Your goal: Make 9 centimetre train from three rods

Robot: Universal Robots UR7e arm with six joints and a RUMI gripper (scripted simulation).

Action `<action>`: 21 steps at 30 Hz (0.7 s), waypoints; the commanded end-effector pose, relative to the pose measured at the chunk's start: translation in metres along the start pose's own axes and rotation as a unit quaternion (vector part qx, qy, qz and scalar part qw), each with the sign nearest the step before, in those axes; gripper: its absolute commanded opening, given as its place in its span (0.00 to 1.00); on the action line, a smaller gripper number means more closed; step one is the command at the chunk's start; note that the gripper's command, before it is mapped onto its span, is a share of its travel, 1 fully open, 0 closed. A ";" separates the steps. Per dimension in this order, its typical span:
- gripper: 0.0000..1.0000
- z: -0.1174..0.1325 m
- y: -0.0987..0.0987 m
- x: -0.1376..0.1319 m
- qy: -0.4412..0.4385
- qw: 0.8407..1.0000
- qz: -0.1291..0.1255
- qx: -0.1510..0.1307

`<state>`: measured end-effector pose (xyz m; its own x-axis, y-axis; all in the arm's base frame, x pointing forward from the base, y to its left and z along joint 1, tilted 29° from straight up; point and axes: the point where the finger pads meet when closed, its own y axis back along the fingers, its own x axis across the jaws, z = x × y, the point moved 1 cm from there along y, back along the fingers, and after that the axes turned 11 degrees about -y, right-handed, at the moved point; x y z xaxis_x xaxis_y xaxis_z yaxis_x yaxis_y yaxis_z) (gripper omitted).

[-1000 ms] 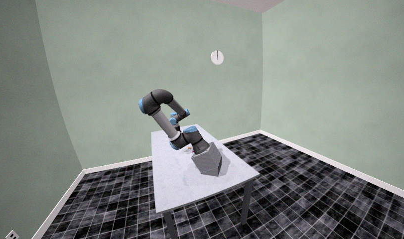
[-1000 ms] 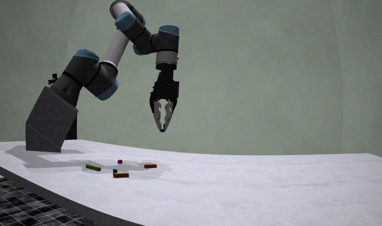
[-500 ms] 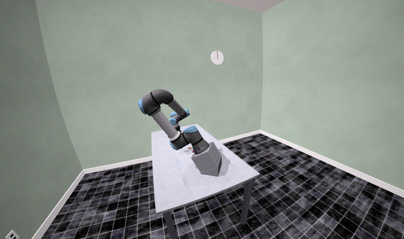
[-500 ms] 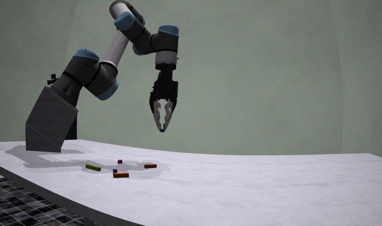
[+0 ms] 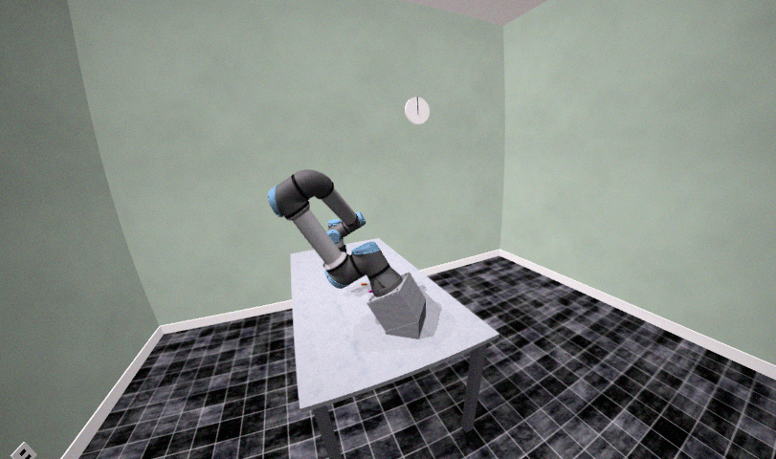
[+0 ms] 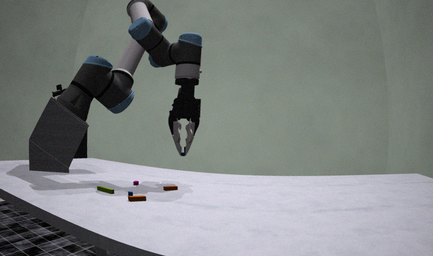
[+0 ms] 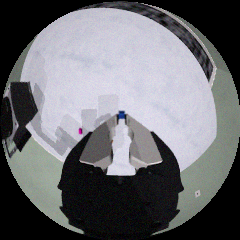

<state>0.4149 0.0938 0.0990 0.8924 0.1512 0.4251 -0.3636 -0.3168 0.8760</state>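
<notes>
My gripper [image 6: 182, 153] hangs well above the table, fingers pointing down, shut on a small blue rod [image 7: 121, 115] that shows at the fingertips in the wrist view. On the table below and to the left lie a lime rod [image 6: 105, 189], a magenta rod [image 6: 135, 182], a second blue rod [image 6: 130, 193], and two orange rods, one nearer [image 6: 136, 198] and one farther right [image 6: 170, 188]. The second blue rod sits just behind the nearer orange rod. The magenta rod also shows in the wrist view [image 7: 80, 131].
The arm's grey base block [image 6: 56, 136] stands at the table's left. The table edge [image 6: 53, 218] runs along the lower left. In the top view the arm [image 5: 323, 232] hides most of the rods.
</notes>
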 end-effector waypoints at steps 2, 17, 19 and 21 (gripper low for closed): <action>0.00 -0.001 -0.023 0.000 0.000 1.000 0.000 -0.001; 0.00 -0.001 -0.063 0.000 0.000 1.000 0.000 -0.001; 0.00 -0.001 -0.066 0.000 0.000 1.000 0.000 -0.001; 0.00 -0.001 -0.068 0.000 0.000 1.000 0.000 -0.001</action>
<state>0.4358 0.1132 0.0471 0.8938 0.1525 0.4217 -0.3593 -0.3190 0.8770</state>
